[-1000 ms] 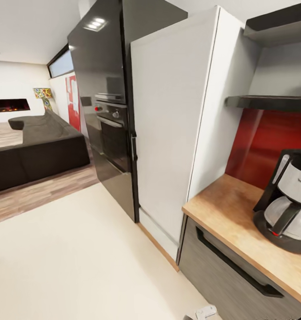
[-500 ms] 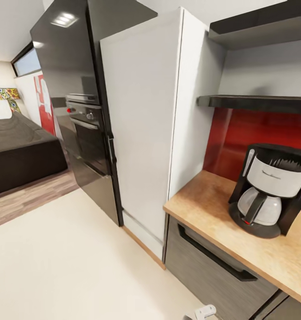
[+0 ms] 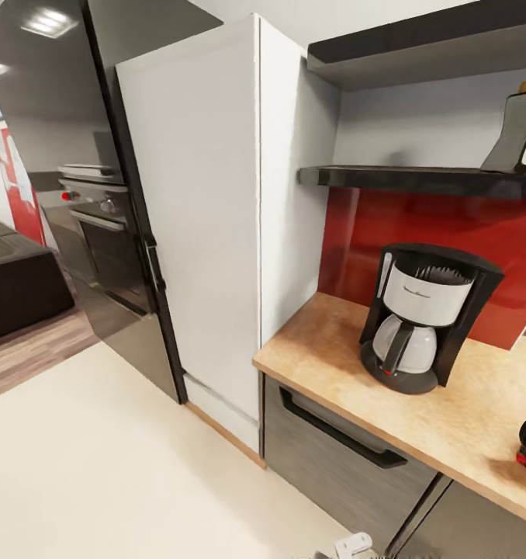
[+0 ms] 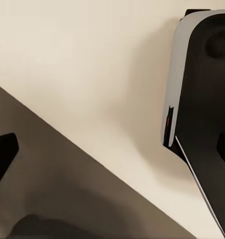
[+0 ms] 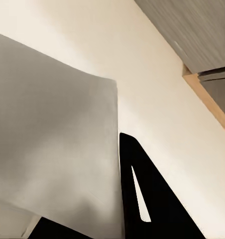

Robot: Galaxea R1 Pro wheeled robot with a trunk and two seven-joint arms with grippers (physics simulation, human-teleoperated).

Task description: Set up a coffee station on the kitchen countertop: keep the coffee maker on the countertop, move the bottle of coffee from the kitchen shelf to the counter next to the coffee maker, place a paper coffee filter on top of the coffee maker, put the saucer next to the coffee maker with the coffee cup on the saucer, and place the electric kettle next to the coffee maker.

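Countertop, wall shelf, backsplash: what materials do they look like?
Countertop: matte beige wood-look slab, speckled grain, likely laminate. Shelf: thin black board, glossy, its front edge catching light; material unclear. Backsplash: glossy red panel with soft reflections, maybe glass or lacquer.

The countertop (image 3: 348, 373) (beige) carries the coffee maker (image 3: 420, 318).

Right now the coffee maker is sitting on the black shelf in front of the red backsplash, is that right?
Not quite. The coffee maker stands on the countertop, not on the shelf, which runs along the wall above it. The head view shows this. It does stand in front of the red backsplash.
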